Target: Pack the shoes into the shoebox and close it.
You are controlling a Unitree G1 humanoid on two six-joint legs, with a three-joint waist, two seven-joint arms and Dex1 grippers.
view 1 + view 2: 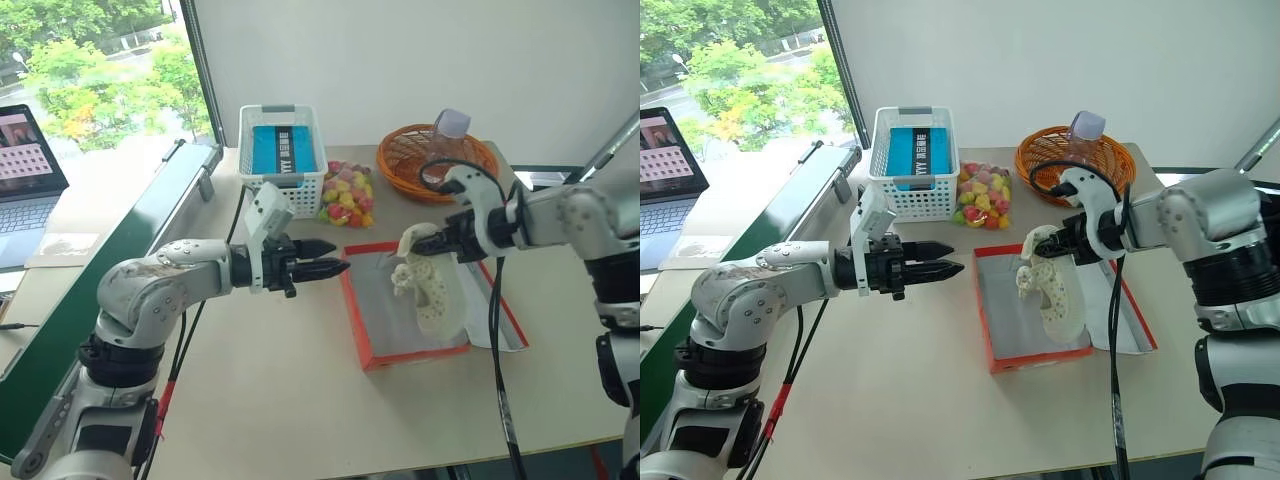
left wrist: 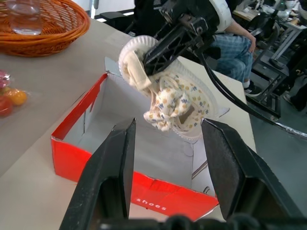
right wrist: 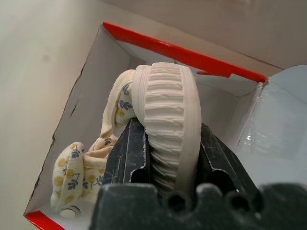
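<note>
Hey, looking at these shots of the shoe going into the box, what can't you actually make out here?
- Second shoe: the shoe held by the right gripper and the shoebox walls could hide one.
- Shoebox lid print: the flap lies white side up.
- Label on the blue box in the white basket: too small to read.
- Contents of the orange basket: partly behind the right arm.

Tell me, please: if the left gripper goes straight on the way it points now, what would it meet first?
Probably the shoe held by the right gripper over the open shoebox. The left gripper, open and empty, points straight at it, though depth is unclear.
</note>
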